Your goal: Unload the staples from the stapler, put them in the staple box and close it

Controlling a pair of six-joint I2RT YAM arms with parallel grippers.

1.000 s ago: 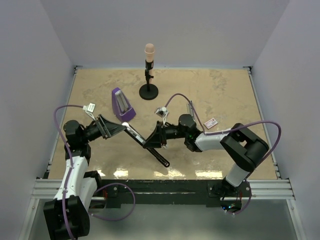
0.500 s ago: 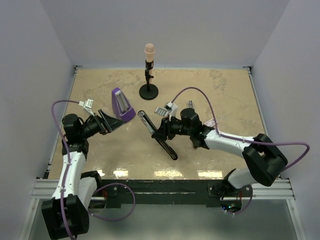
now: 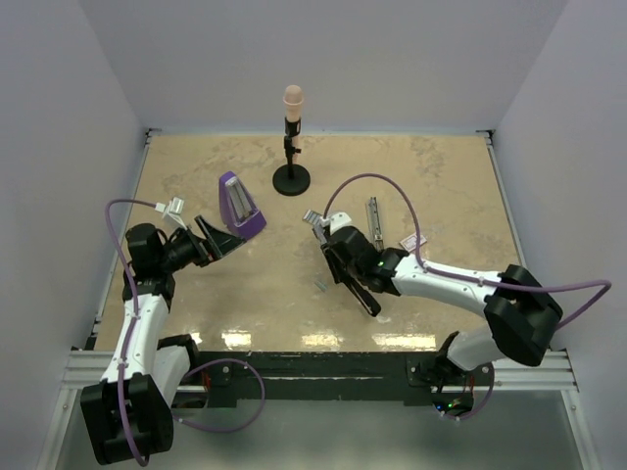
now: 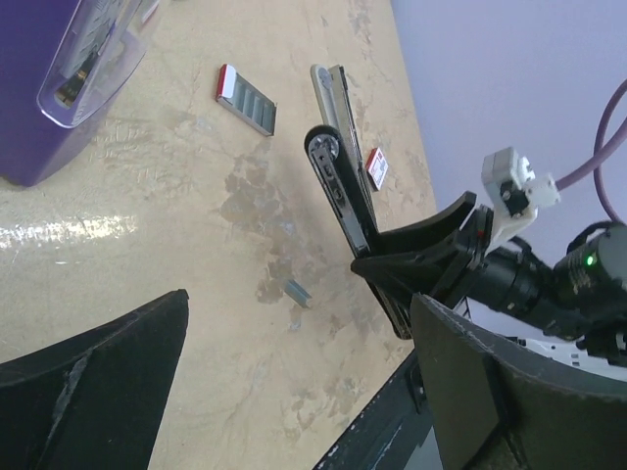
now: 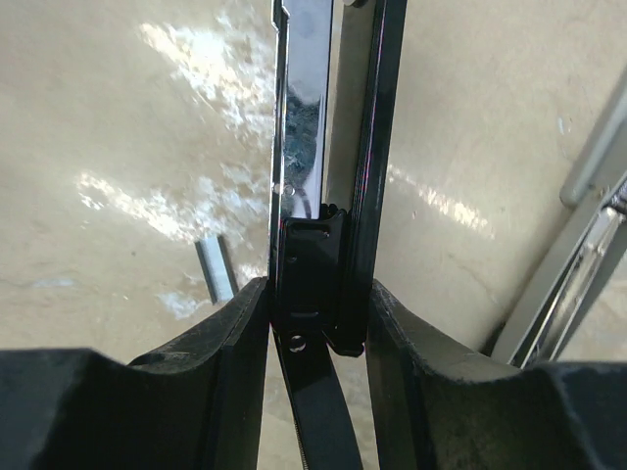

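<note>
Now the right gripper (image 3: 345, 264) clamps the slim black desk stapler (image 3: 369, 301), shifted rightward since a half-second ago, well apart from the wide-open left gripper (image 3: 223, 240). The ribbed silvery-grey strip of staples (image 4: 245, 98) lies loose on the tan tabletop (image 4: 176, 225).

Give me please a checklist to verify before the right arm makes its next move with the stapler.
1. Hold on the stapler: the right tool is shut on it, one finger on each side in the right wrist view. Ok.
2. Stapler opened: the shiny rail is exposed in the right wrist view. Ok.
3. Rail emptied: its inside cannot be read. Cannot tell.
4. Staples out: a short grey strip, likely staples, lies on the table beside the stapler. Ok.
5. Left tool: open and apart from the stapler. Ok.
</note>
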